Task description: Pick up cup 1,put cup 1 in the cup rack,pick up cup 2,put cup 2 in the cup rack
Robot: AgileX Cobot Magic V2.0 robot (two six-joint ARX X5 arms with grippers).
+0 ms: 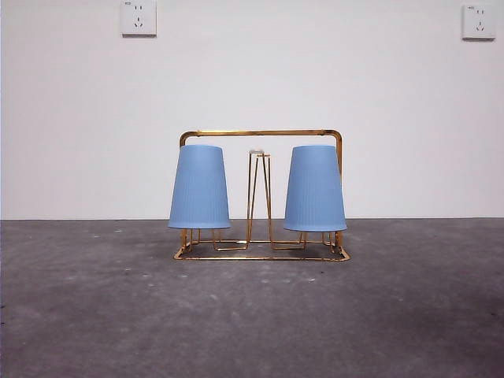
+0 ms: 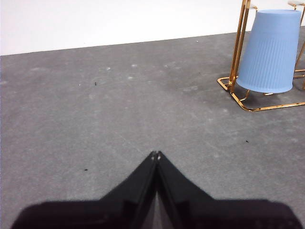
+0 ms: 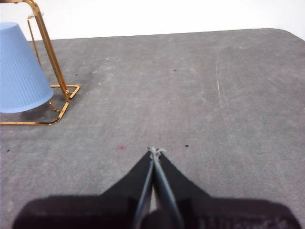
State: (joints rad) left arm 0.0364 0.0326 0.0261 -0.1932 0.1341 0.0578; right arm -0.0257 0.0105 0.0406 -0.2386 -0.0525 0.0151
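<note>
The gold wire cup rack (image 1: 262, 135) stands in the middle of the grey table. Two blue ribbed cups hang upside down on its outer prongs: one on the left (image 1: 199, 187) and one on the right (image 1: 314, 189). The middle prong loop (image 1: 259, 197) is bare. The left wrist view shows the left cup (image 2: 271, 52) and a rack corner (image 2: 238, 47) well away from my left gripper (image 2: 155, 154), which is shut and holds nothing. My right gripper (image 3: 153, 151) is also shut with nothing in it, far from the right cup (image 3: 21, 71) and the rack (image 3: 50, 57).
A white wall with two sockets (image 1: 138, 17) (image 1: 479, 21) rises behind the table. The table's rounded far corner (image 3: 286, 32) shows in the right wrist view. Neither arm appears in the front view.
</note>
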